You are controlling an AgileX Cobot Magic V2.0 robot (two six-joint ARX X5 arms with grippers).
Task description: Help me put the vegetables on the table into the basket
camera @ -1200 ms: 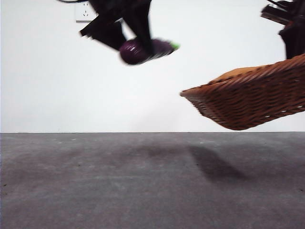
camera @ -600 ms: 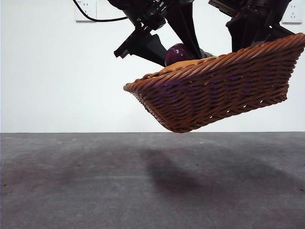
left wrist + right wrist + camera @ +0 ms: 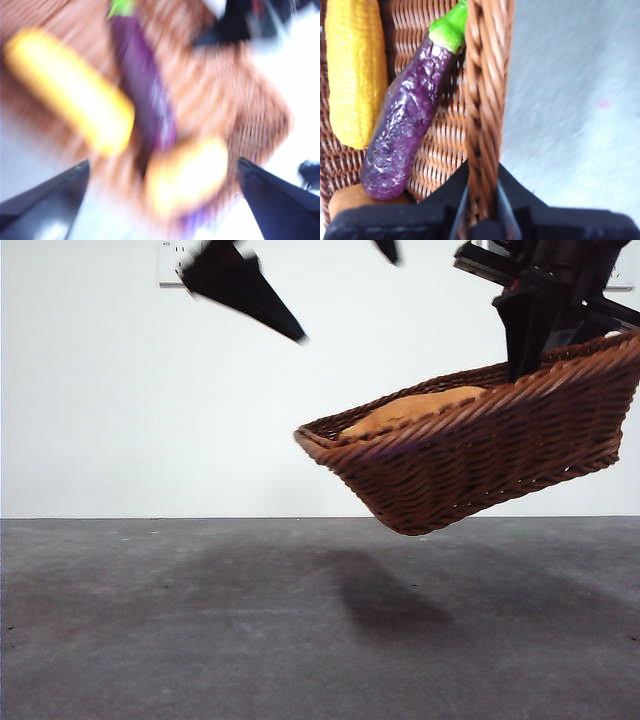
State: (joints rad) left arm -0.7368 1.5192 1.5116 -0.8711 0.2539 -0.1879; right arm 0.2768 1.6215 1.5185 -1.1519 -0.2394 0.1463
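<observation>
Basket [image 3: 470, 455] hangs tilted, rim pinched by right fingers [image 3: 482, 210].

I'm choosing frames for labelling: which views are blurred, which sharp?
Left wrist view: heavy motion blur smears the eggplant and basket. Right wrist view: sharp on both. Front view: basket crisp, casting a soft shadow on the table; the left gripper is streaked.
</observation>
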